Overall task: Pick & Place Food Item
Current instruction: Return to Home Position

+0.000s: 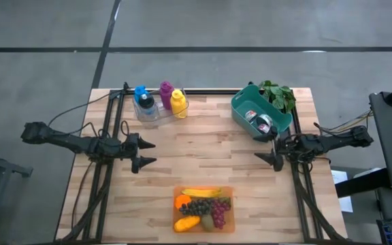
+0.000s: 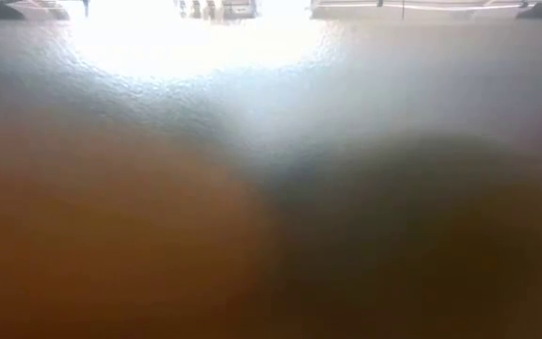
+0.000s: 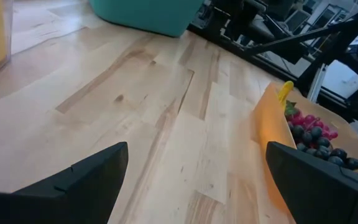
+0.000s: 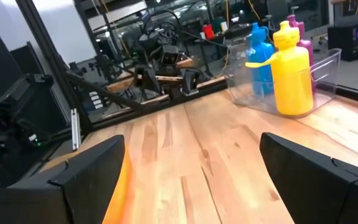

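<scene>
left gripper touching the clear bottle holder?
Apart. The high view shows a strip of bare tabletop between the left gripper, which is open, and the clear holder with the bottles.

On the table, the bin sits at the far right with cans inside it, and a leafy plant lies just behind it at the far right corner. A holder with four bottles stands at the far edge, left of centre. The fruit tray rests at the near edge, centred. The left gripper hangs over the left side, the right gripper just in front of the bin.
</scene>
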Motion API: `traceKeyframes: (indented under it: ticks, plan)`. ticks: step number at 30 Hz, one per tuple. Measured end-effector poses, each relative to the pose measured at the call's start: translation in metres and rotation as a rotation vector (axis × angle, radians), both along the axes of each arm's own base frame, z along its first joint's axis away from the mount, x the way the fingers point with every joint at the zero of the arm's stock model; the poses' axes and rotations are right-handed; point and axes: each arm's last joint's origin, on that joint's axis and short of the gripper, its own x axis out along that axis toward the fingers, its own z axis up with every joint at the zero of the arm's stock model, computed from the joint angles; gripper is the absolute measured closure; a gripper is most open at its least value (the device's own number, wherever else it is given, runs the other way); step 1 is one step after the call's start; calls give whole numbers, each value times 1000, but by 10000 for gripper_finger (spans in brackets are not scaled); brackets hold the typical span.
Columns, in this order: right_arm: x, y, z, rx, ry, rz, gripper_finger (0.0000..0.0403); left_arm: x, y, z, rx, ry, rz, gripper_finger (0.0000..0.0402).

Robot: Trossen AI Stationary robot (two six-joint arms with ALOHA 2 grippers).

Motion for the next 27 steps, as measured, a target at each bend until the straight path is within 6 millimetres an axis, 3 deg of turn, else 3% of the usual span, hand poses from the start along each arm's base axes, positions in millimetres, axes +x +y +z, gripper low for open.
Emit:
traceKeyframes:
  ticks: [27]
  plan:
    - [1,0,-1,-4,16,0,32,0,0,0,0,1,0,18]
